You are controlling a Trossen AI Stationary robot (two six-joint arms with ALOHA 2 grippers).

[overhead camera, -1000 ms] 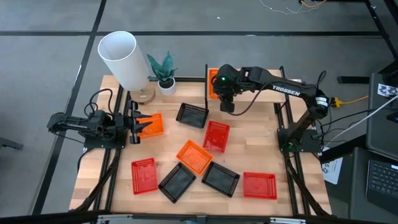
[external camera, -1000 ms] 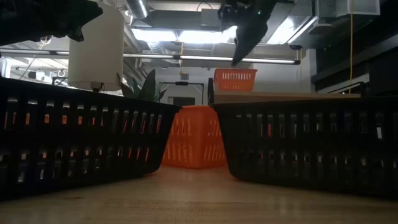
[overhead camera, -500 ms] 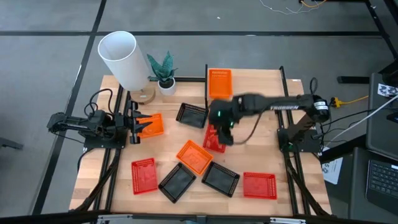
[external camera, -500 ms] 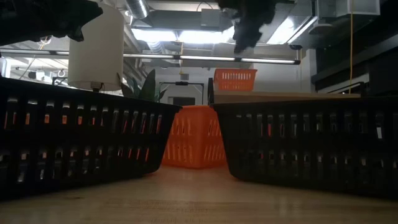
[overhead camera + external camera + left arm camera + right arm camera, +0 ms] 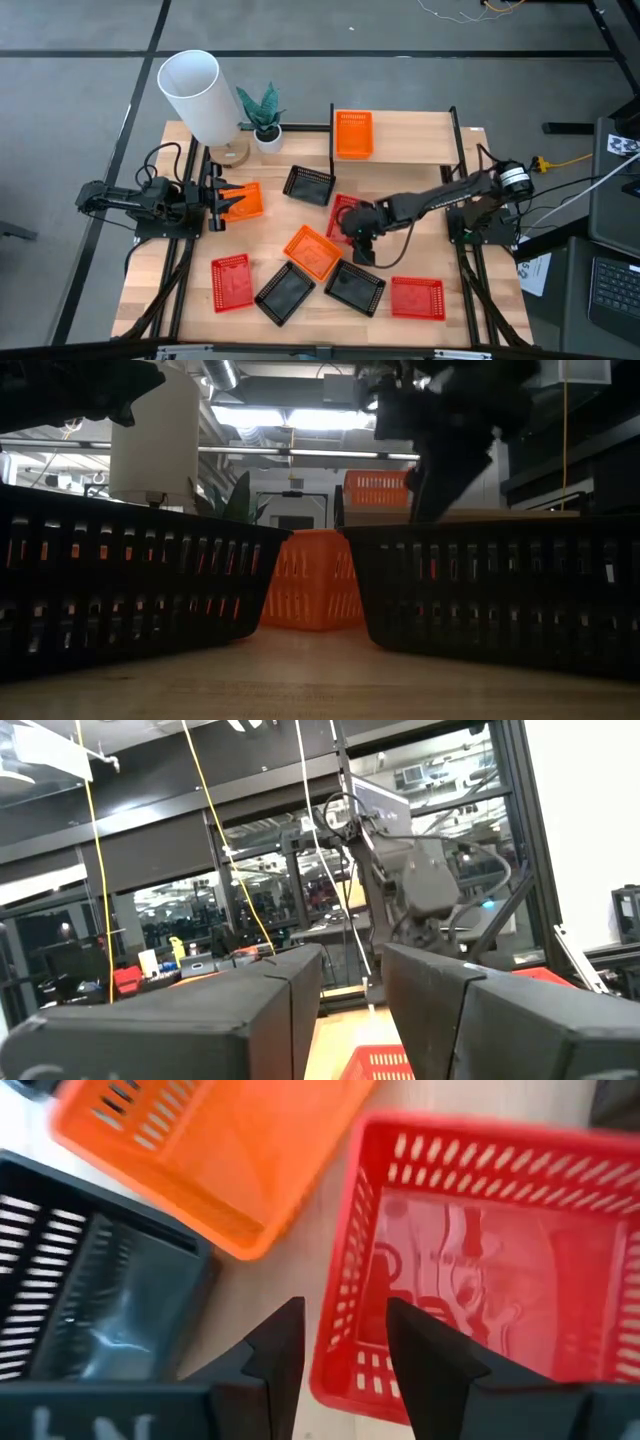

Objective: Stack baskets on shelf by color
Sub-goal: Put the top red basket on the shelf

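Observation:
An orange basket [image 5: 353, 133] sits on the wooden shelf [image 5: 410, 135] at the far edge. My right gripper [image 5: 358, 240] is open, low over the middle red basket [image 5: 343, 212]. In its wrist view the gripper [image 5: 345, 1308] straddles the basket's near wall [image 5: 345, 1345], one finger inside and one outside, with a gap showing. Another orange basket [image 5: 311, 252] lies beside it. My left gripper [image 5: 222, 200] waits, open, at the left edge of a third orange basket [image 5: 245, 200]. I cannot tell if it touches that basket.
Three black baskets [image 5: 308, 184] [image 5: 284, 292] [image 5: 355, 285] and two more red ones [image 5: 231, 279] [image 5: 416, 297] lie scattered on the table. A white cylinder [image 5: 197, 95] and a potted plant [image 5: 265, 120] stand at the far left. Most of the shelf right of the orange basket is bare.
My right gripper has swung from above the orange basket on the shelf toward the table's near edge and come down over the middle red basket. The orange basket has stayed on the shelf. The left arm has kept still.

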